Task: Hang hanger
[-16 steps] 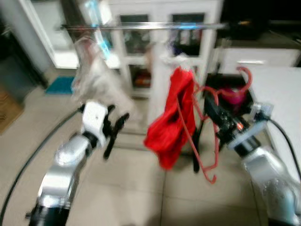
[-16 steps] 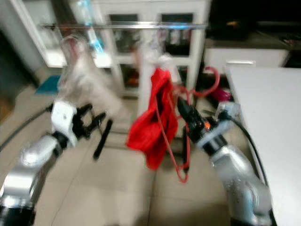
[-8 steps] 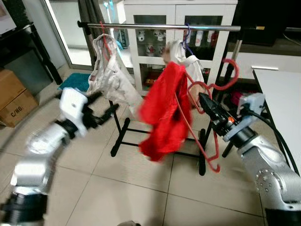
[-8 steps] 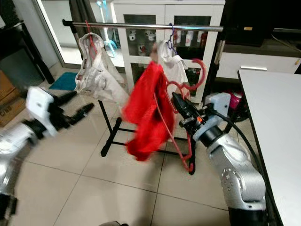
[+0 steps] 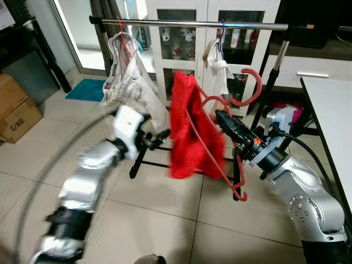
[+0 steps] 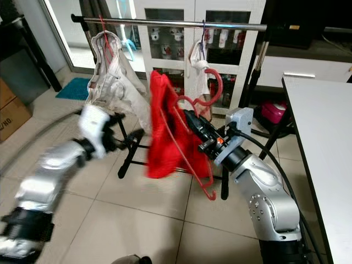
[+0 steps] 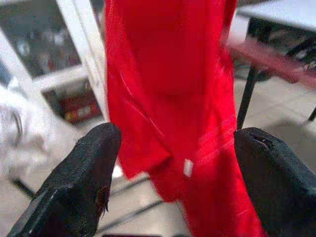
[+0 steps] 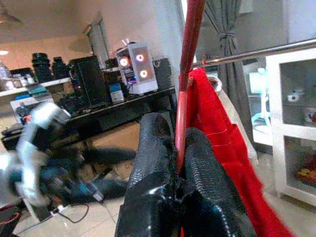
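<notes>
My garment rack (image 5: pixel 187 23) stands on the tiled floor (image 5: pixel 165 225) before the white cabinet (image 5: pixel 181 49), its rail bearing white trousers (image 5: pixel 129 82) at one end and a white top (image 5: pixel 219 74) nearer the middle.

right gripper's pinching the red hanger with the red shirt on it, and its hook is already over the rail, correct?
Not quite. The right gripper does pinch the red hanger carrying the red shirt, but the right eye view shows the hook below the rail, not over it.
</notes>
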### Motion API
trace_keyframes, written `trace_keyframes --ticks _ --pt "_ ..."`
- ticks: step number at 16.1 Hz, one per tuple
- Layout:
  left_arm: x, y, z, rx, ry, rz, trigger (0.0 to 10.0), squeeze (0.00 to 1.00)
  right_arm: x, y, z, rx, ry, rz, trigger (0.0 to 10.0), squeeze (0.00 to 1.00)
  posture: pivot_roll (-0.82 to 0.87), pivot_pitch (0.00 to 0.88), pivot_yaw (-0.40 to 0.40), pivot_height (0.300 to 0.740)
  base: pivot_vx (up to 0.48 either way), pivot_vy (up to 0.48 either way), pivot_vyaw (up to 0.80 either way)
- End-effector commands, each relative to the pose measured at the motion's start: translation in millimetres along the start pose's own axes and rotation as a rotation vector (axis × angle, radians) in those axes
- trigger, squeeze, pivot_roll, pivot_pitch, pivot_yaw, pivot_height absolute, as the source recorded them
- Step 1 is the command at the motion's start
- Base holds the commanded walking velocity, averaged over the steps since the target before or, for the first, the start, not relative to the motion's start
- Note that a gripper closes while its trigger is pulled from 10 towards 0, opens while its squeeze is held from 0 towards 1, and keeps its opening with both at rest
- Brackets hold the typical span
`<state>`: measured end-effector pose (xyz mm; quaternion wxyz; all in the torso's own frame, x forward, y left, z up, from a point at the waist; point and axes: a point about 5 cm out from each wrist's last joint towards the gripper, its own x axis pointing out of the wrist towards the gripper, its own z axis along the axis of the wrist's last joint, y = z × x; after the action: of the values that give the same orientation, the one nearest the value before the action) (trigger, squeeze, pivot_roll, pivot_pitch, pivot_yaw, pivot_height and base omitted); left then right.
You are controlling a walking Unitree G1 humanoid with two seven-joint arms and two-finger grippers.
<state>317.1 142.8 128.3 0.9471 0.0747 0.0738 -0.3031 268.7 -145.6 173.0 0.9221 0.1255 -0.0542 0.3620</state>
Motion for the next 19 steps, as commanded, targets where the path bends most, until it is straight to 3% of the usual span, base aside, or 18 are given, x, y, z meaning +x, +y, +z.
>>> trace_keyframes --ticks 1,3,4,19 --pt "3.4 5.4 -2.4 0.011 0.022 0.043 10.0 0.0 5.4 8.9 15.4 -0.022 -0.059 0.068 10.0 0.0 -0.13 0.0 0.082 0.74 0.0 0.0 0.0" --pt "14.6 3.4 -6.5 -0.009 0.034 0.055 10.0 0.0 4.4 12.8 19.0 -0.011 -0.068 0.104 10.0 0.0 -0.13 0.0 0.081 0.74 0.0 0.0 0.0" --pt "20.3 2.2 -5.5 -0.008 0.03 0.05 2.7 0.0 3.9 14.4 20.0 -0.009 -0.066 0.119 10.0 0.0 -0.14 0.0 0.08 0.74 0.0 0.0 0.0" --pt "22.6 2.1 -5.4 -0.005 0.028 0.053 2.7 0.0 3.8 14.8 20.3 -0.009 -0.066 0.123 10.0 0.0 -0.14 0.0 0.08 0.74 0.0 0.0 0.0"
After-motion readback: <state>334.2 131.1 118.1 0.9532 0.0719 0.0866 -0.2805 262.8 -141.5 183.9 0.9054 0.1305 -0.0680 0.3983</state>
